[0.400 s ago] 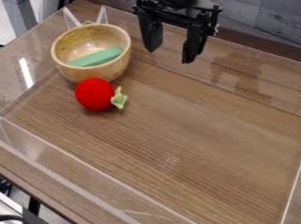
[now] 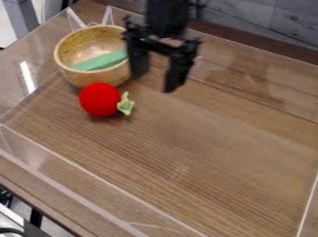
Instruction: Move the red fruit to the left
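The red fruit (image 2: pixel 101 97) is a small round bright-red toy with a green leafy piece on its right side. It lies on the wooden table, just in front of the tan wooden bowl (image 2: pixel 78 44). My gripper (image 2: pixel 154 76) hangs above the table to the right of the bowl and up-right of the fruit. Its two dark fingers (image 2: pixel 172 73) point down and stand apart, open, with nothing between them. It does not touch the fruit.
A flat light-green piece (image 2: pixel 99 62) lies inside the bowl. Low clear plastic walls (image 2: pixel 16 148) ring the wooden tabletop (image 2: pixel 204 148). The table's front-left edge drops off at the bottom left.
The gripper has moved left and down toward the table, closer to the fruit and bowl. The fruit and bowl have stayed in place.
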Robot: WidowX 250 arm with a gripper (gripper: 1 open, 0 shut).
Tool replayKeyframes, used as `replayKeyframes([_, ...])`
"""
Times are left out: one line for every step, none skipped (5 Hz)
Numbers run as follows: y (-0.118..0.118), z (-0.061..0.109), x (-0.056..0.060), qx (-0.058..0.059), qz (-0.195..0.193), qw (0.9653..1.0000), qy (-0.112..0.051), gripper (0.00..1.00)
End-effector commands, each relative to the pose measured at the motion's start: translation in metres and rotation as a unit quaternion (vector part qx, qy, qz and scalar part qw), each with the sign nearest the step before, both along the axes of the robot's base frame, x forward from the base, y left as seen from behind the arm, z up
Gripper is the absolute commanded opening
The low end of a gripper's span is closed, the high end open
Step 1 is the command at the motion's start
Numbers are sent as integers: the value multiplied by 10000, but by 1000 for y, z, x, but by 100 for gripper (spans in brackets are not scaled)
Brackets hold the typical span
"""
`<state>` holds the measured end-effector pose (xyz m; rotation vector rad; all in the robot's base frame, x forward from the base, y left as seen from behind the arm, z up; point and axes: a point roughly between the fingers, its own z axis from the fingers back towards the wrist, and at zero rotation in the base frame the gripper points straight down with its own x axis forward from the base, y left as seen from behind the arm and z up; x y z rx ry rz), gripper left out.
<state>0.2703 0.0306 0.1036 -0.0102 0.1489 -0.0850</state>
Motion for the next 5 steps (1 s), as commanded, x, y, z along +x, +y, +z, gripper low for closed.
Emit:
replayKeyframes([29, 14, -10, 32, -399, 9978, -531, 100])
replayKeyframes([54, 9, -19, 95, -522, 9959, -739, 100])
replayKeyframes([69, 1, -21, 55, -500, 9951, -854, 100])
replayKeyframes([76, -10, -18, 29, -435, 9945, -955, 100])
replayKeyframes([79, -20, -14, -15, -426, 9942, -986, 100])
